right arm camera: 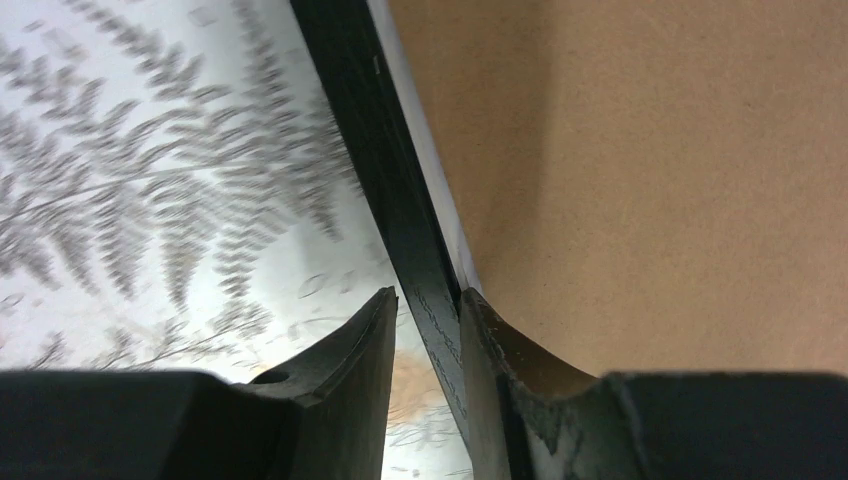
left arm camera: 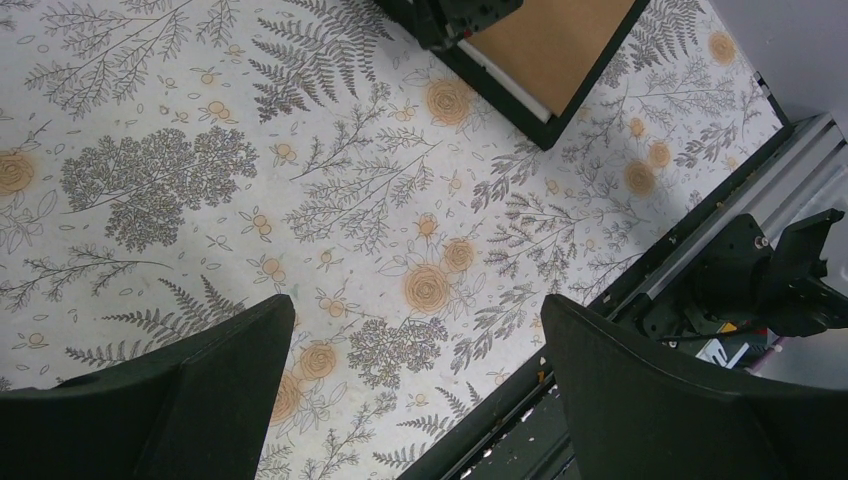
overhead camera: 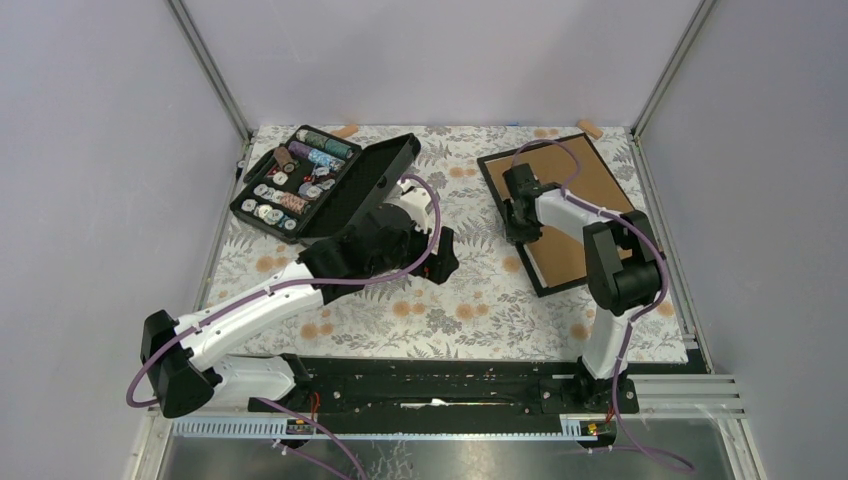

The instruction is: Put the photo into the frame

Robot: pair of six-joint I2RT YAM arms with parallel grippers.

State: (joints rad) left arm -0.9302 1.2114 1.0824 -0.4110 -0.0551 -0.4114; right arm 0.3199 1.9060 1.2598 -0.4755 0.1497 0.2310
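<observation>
The frame [overhead camera: 585, 185] lies back-up at the right of the table, with a thin black rim around a brown board. My right gripper [overhead camera: 517, 237] is at its left rim. In the right wrist view its fingers [right arm camera: 428, 300] straddle the black rim [right arm camera: 380, 150], one outside and one on the board [right arm camera: 650, 150], closed onto it. A thin white strip [right arm camera: 415, 140] runs between rim and board. My left gripper [overhead camera: 443, 255] hangs open and empty over the flowered cloth mid-table [left arm camera: 415, 330]. The left wrist view shows the frame's corner [left arm camera: 550, 40]. The photo is not in view.
An open black case of sewing supplies [overhead camera: 320, 180] stands at the back left, its lid raised beside my left arm. The black base rail [overhead camera: 450, 385] runs along the near edge. Two small orange bits [overhead camera: 345, 130] [overhead camera: 590, 128] lie by the back wall.
</observation>
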